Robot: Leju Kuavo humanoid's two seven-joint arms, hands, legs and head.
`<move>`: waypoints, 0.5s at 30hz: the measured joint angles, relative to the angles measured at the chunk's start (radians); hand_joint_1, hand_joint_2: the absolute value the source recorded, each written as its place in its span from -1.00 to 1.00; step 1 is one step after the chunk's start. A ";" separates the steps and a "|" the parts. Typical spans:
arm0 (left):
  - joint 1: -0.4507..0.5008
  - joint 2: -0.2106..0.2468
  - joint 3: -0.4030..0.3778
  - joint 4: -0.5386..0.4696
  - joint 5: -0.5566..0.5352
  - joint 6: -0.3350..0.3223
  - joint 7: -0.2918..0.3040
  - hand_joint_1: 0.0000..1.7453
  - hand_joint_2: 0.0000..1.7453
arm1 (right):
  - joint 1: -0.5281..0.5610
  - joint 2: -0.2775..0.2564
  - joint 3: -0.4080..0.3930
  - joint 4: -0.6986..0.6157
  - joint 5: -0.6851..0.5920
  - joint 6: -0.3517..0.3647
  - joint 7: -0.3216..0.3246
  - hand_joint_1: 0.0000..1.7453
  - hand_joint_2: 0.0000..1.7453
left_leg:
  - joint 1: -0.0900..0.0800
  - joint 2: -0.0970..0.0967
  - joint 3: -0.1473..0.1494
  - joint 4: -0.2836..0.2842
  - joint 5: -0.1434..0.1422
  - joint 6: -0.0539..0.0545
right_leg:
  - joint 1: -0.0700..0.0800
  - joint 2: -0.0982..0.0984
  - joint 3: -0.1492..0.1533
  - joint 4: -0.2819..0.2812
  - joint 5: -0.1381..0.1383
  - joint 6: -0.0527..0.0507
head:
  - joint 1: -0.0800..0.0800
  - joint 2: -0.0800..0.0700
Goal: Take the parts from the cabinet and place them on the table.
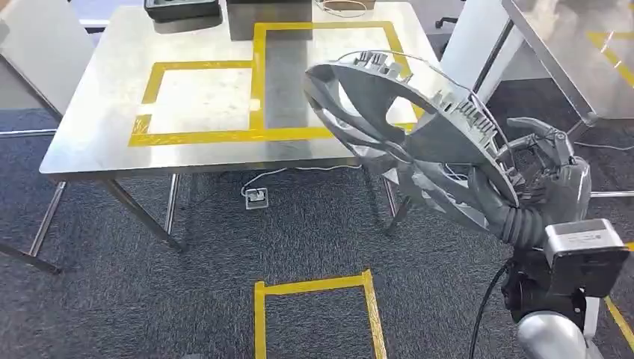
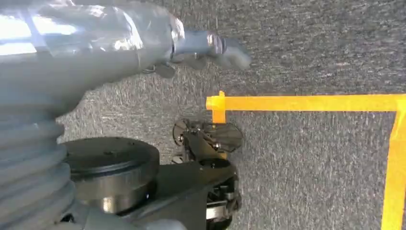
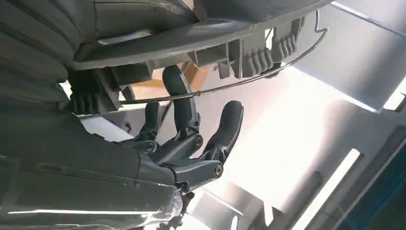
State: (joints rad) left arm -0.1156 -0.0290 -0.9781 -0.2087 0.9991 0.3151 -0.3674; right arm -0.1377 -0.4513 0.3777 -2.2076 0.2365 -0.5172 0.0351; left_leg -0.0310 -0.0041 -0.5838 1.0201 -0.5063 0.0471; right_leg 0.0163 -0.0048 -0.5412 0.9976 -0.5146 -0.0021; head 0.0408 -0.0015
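Observation:
A large grey wheel cover with spokes and clip tabs is held tilted in the air by my right hand, off the right front corner of the steel table. Part of the cover overlaps the table's corner in the head view. In the right wrist view the dark fingers reach up against the cover's rim and its wire ring. My left hand hangs over the carpet with nothing in it, one finger stretched out.
Yellow tape outlines mark rectangles on the table top. A black tray lies at the far edge. On the carpet are a taped yellow box and a power socket with its cable. A second table stands at the right.

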 joint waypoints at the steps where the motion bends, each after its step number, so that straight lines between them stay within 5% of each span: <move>1: -0.001 0.002 0.000 0.000 0.000 0.000 0.000 -1.00 1.00 | -0.002 -0.001 0.003 0.003 -0.016 0.010 0.007 1.00 1.00 | 0.000 0.001 0.000 0.000 -0.001 0.000 | 0.000 0.000 0.000 0.000 -0.001 0.001 | -0.005 0.000; 15: -0.001 0.003 -0.005 0.000 -0.014 -0.014 0.001 -1.00 1.00 | -0.152 -0.050 0.067 0.103 -0.174 0.180 0.138 1.00 1.00 | 0.000 0.008 0.002 0.000 0.000 0.000 | -0.001 0.004 0.001 0.001 0.001 0.001 | -0.008 0.000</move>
State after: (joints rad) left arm -0.1164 -0.0259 -0.9831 -0.2087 0.9850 0.3010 -0.3662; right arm -0.2901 -0.5016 0.4448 -2.1042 0.0626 -0.3372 0.1736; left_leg -0.0311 0.0034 -0.5818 1.0198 -0.5065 0.0468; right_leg 0.0157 -0.0010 -0.5403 0.9989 -0.5136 -0.0009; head 0.0328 -0.0015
